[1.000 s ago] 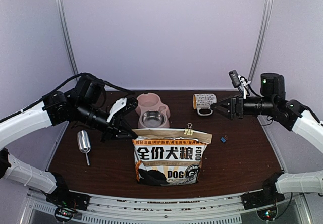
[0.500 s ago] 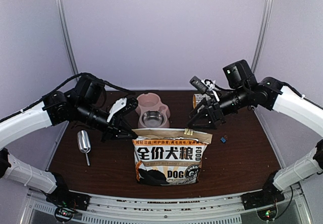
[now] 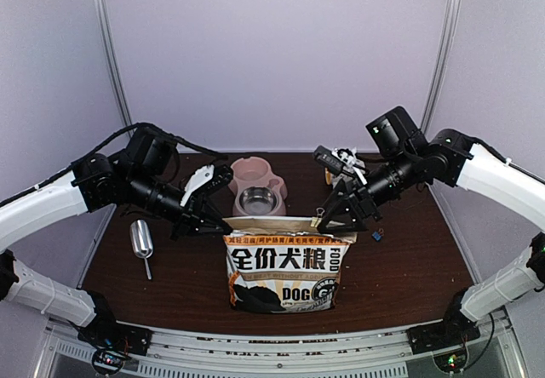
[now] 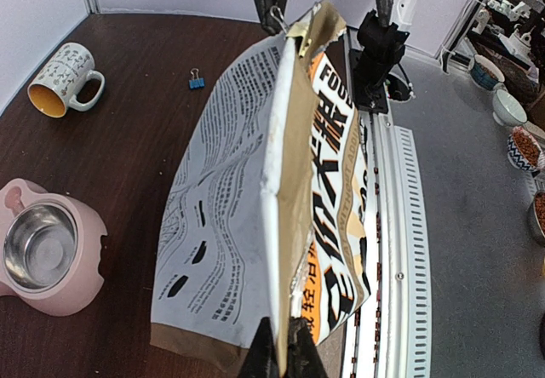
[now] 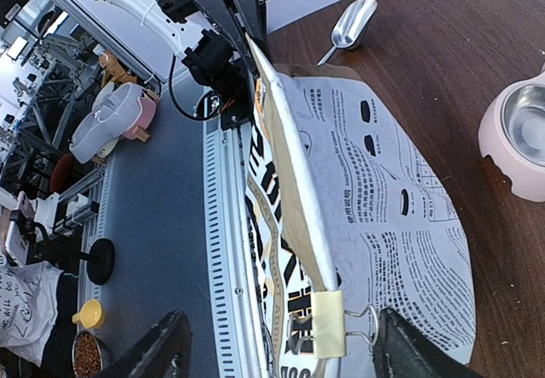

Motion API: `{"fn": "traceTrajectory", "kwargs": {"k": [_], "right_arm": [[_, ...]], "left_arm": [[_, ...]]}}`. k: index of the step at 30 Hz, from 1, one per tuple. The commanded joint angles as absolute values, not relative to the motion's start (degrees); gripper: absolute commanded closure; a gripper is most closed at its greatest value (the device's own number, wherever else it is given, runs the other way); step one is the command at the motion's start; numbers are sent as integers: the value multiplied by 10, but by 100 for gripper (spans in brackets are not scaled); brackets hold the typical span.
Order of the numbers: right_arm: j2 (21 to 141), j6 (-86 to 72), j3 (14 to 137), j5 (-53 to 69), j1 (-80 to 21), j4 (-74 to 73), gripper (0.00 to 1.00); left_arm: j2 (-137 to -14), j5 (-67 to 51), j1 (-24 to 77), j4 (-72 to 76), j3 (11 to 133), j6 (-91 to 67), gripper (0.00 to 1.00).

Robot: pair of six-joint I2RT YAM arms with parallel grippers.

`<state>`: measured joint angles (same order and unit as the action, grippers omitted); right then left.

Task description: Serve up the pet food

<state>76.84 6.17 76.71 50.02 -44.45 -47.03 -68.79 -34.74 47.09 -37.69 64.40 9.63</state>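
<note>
Kraft-brown and white bag (image 3: 285, 263), black-and-orange lettering (back panel white, black print). Pink double bowl (image 3: 251, 170), steel insert. White speckled mug (image 4: 64, 76), yellow inside. Blue clip (image 4: 197, 80). Dark brown table (image 3: 409, 267). Off-table pet food (image 4: 526, 146) seemingly reddish-brown.

The top camera looks down on the whole desk (image 3: 409, 267); both wrist cameras see the bag (image 3: 285, 267) close, from opposite ends.

Matt paper bag (image 3: 285, 267); polished metal scoop (image 3: 141, 240); pink bowl (image 3: 251, 174) probably plastic; dark wood-look table (image 3: 409, 267).
</note>
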Motion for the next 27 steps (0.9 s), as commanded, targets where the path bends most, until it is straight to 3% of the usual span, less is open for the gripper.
{"fn": "traceTrajectory", "kwargs": {"k": [1, 9, 23, 27], "right_arm": [[768, 59, 789, 479, -449, -461, 31], [771, 56, 797, 463, -451, -463, 43], [779, 54, 805, 446, -458, -463, 52], [779, 56, 806, 441, -459, -464, 59]], "left_arm": [[-697, -357, 485, -373, 654, 106, 100], [-696, -356, 485, -373, 654, 106, 100], [-697, -357, 485, -374, 654, 107, 100], [-696, -357, 485, -374, 654, 107, 100]]}}
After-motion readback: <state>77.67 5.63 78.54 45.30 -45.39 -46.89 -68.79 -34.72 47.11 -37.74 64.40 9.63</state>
